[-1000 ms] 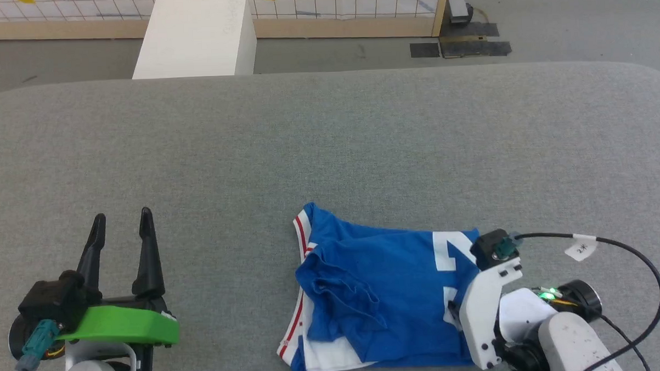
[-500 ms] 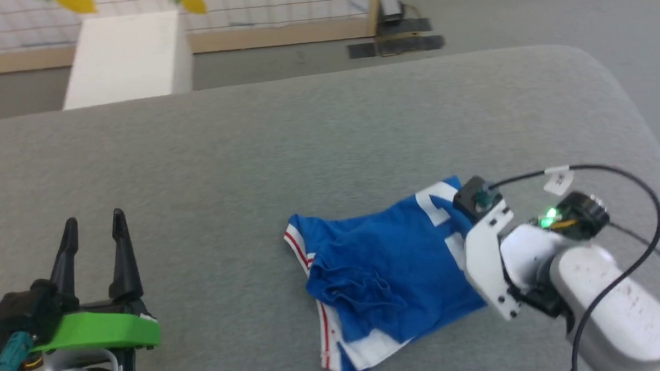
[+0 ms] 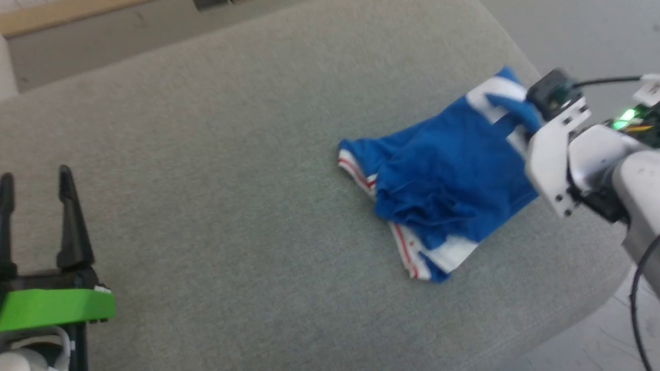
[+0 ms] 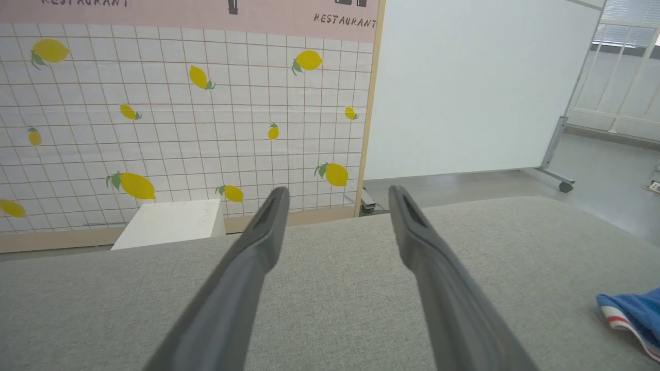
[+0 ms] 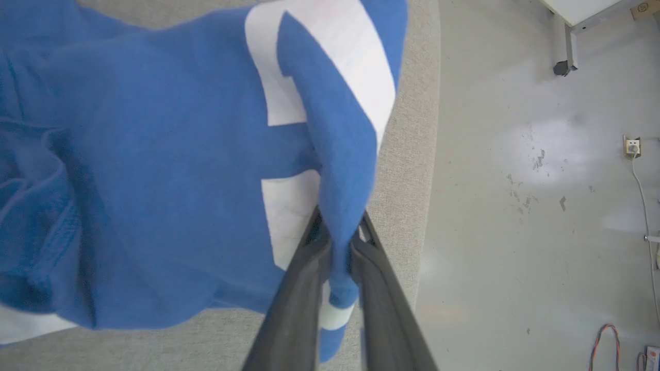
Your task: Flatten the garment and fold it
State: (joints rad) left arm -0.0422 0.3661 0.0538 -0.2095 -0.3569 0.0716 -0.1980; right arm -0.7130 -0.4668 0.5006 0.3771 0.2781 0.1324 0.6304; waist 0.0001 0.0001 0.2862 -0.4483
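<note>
The right fingers point(image 5: 299, 288) are pressed almost together and pinch a fold of the garment point(image 5: 154, 154). It is a blue edge with some white, and it stands between them close to their tips. Beyond the tips, the rest of the blue cloth with its big white figure lies crumpled on the grey surface point(image 5: 407, 134). To the right of these fingers the surface ends, and the pale floor point(image 5: 515, 154) lies below, with a wall socket point(image 5: 632, 147) farther off.

The left fingers point(image 4: 258, 247) are spread wide with nothing between them. They are well apart from the garment, and a striped corner of it shows low at their right side. Past their tips the surface runs on to a white box point(image 4: 170, 221), and then to a tiled wall with lemons point(image 4: 154, 103) and a plain white panel point(image 4: 464, 87).

In the head view, the pale right forearm point(image 3: 654, 196) reaches in from the right over the corner of the surface. Its wrist is turned toward the cloth and its white bracket point(image 3: 551, 161) hides the fingers. The left arm is low at the left, with a green bracket point(image 3: 49, 308) behind fingers that point away from the robot.
</note>
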